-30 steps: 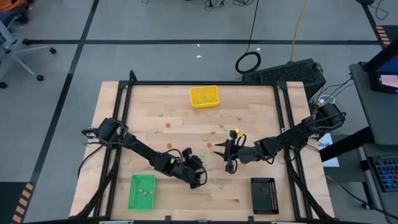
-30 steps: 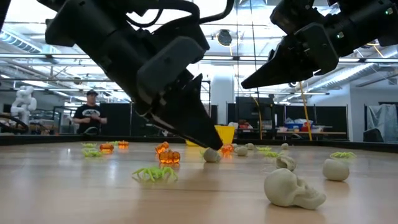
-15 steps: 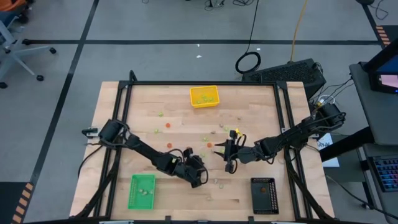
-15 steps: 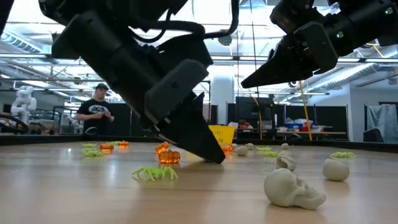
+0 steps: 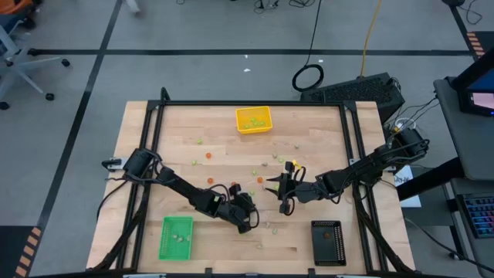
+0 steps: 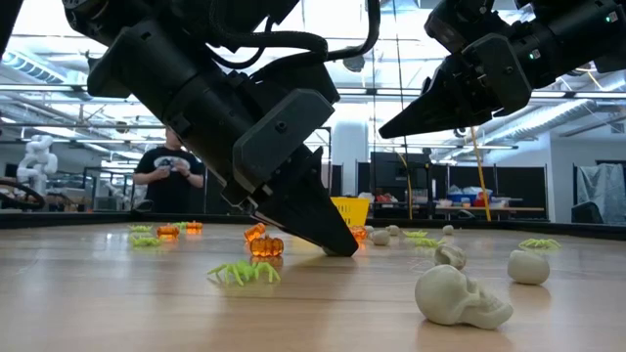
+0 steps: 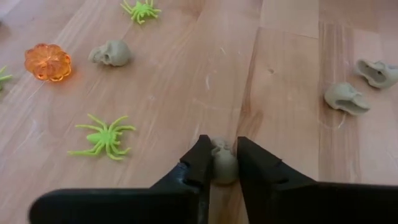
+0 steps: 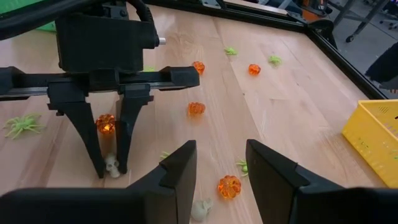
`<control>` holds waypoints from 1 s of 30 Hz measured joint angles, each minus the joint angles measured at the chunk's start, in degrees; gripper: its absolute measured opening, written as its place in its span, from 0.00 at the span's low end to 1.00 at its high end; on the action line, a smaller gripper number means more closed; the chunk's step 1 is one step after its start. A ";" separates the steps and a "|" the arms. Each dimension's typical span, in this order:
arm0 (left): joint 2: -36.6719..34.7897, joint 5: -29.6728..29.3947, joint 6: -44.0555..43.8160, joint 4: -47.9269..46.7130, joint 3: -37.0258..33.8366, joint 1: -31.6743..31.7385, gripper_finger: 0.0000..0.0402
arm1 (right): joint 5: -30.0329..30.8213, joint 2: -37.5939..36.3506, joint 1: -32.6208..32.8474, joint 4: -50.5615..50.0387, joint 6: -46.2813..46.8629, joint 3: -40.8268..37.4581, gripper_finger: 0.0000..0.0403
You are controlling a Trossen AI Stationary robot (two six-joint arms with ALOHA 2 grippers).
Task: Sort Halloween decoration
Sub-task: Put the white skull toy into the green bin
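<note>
Halloween decoration skull (image 7: 224, 163), low centre of frame, sits pinched between the left gripper (image 7: 219, 163) fingers; next, lift it. Right gripper (image 8: 221, 163) hovers half-open, empty.

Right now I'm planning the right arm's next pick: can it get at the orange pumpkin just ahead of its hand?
Probably yes. The right hand is open, raised above the table, and the orange pumpkin lies bare with nothing covering it.

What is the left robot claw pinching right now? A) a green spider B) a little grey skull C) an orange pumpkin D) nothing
B: in the left wrist view the left gripper has its two fingers closed around a small beige-grey skull on the table, while the green spider and orange pumpkin lie apart from it.
</note>
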 joint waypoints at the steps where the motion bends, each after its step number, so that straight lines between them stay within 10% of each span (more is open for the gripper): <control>1: 0.00 0.04 0.02 0.00 0.00 0.00 0.11 | 0.00 0.00 0.00 0.00 -0.02 0.00 0.32; 30: -15.16 4.90 9.27 -21.49 -0.17 -4.86 0.11 | -0.22 0.00 -0.01 -0.85 2.41 -0.02 0.32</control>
